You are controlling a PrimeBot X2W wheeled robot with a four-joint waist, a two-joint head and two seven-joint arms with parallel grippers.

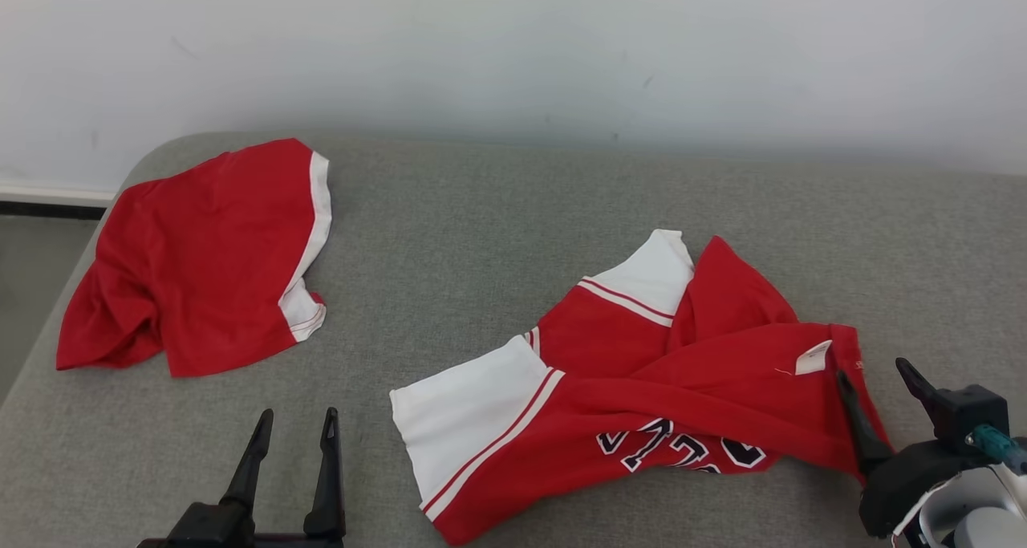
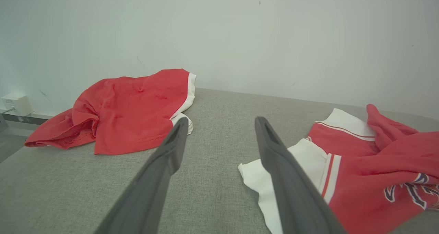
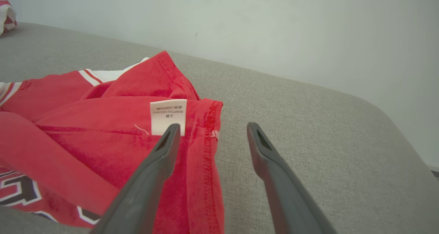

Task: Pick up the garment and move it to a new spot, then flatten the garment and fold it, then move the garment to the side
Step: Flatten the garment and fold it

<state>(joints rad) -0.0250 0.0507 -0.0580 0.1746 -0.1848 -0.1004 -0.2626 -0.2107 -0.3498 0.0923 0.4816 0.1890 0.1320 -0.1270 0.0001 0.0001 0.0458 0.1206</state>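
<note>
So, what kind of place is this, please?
Probably a plain indoor room, perhaps a test room for folding clothes: a grey padded surface like a bed stands against a bare white wall, and a red shirt and a red and white jersey lie on it.

- Left gripper [image 1: 297,413]: two long, slim black fingers [image 1: 250,460], tapering to narrow tips, on a black block-shaped base [image 1: 217,528].
- Right gripper [image 1: 872,369]: a like pair of black fingers on a bulkier black housing [image 1: 899,484].
- Teal fitting [image 1: 995,444]: small cylindrical part beside the housing.
- Wrist shell [image 1: 975,504]: rounded, pale grey-white casing behind the housing.
- Fingertips [image 2: 178,134], close view: matte dark grey, each with an elongated recess on its inner face.
</note>
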